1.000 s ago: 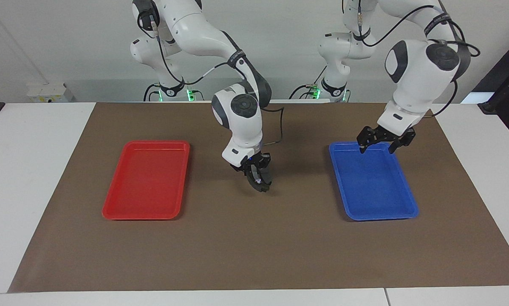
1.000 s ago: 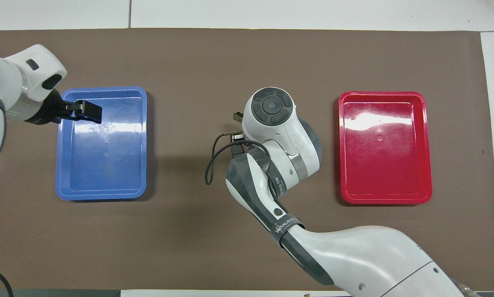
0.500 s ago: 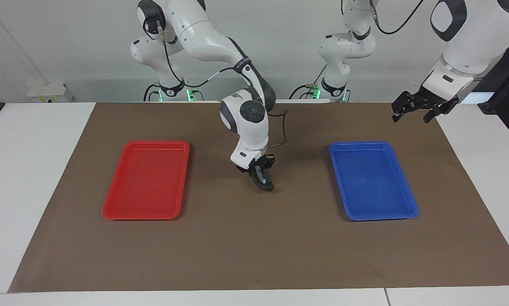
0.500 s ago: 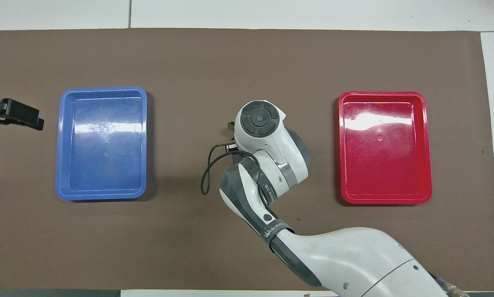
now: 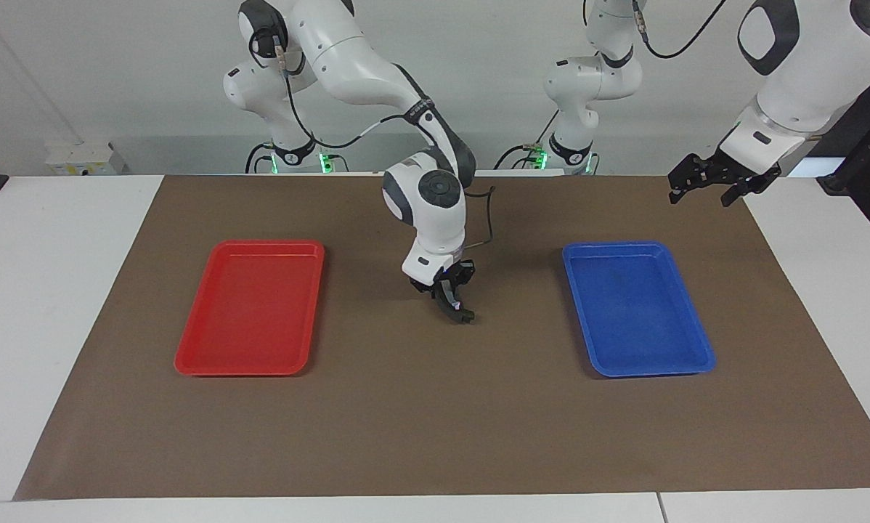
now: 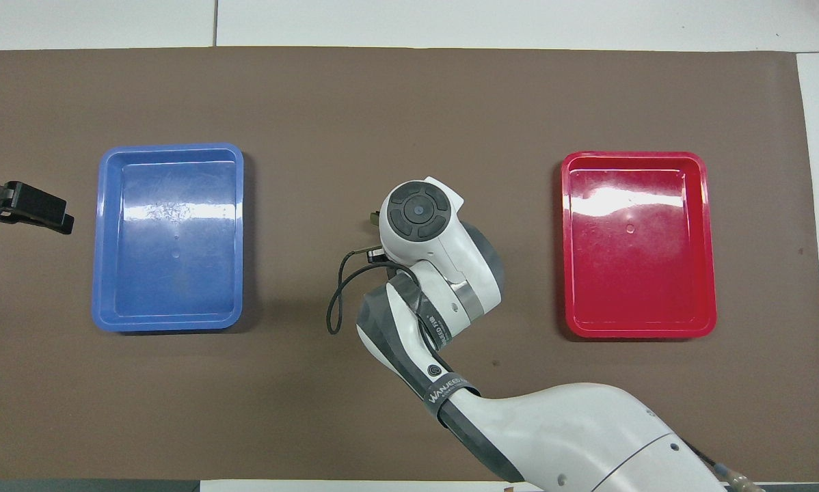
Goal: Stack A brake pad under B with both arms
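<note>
My right gripper (image 5: 452, 299) is low over the middle of the mat, between the two trays. It is shut on a dark curved piece (image 5: 460, 312) that looks like B, whose lower end is at or just above the mat. In the overhead view the right wrist (image 6: 418, 213) covers it; only a small bit (image 6: 372, 219) peeks out. The short grey A pad is hidden or out of view. My left gripper (image 5: 709, 187) is open and empty, raised over the mat's edge at the left arm's end; it also shows in the overhead view (image 6: 40, 208).
A blue tray (image 5: 704, 349) lies toward the left arm's end and a red tray (image 5: 188, 356) toward the right arm's end; both hold nothing. They also show in the overhead view: blue tray (image 6: 102, 239), red tray (image 6: 709, 239). A brown mat (image 5: 435, 436) covers the table.
My left gripper rose from over the blue tray and swung out to the mat's edge at its own end. My right gripper shifted slightly toward the blue tray with the dark piece.
</note>
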`<action>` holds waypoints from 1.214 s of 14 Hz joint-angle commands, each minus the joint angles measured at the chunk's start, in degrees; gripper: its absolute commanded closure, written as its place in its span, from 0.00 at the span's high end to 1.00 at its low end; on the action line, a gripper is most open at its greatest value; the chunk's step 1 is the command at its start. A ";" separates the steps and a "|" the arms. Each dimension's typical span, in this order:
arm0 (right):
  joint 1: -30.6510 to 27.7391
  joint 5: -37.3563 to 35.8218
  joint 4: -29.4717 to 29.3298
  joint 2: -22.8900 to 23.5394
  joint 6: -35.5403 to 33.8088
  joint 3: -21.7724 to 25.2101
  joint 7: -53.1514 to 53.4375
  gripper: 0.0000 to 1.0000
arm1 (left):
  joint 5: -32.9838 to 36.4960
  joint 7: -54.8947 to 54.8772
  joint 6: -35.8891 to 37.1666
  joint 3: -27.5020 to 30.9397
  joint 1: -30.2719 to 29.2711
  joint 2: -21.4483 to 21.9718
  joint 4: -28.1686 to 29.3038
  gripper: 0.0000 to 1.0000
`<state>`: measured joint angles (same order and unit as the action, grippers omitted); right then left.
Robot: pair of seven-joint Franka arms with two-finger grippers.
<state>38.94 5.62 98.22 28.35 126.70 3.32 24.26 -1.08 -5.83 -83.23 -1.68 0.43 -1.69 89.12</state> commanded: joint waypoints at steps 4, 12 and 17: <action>0.25 1.41 3.64 -1.28 3.80 -0.06 -1.15 0.00 | 0.56 -0.50 -6.24 0.01 0.00 3.10 5.10 1.00; -0.10 1.41 3.29 -1.19 4.08 -0.06 -1.06 0.01 | 2.93 -0.06 -6.68 -0.25 0.09 3.71 5.10 1.00; -0.10 1.15 3.29 -1.54 0.49 0.02 -1.15 0.03 | 2.93 -0.06 -6.06 -0.25 -0.34 3.63 5.02 1.00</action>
<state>39.19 5.65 100.58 27.54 129.32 3.34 24.26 0.85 -5.83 -88.32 -1.84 0.44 0.23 91.98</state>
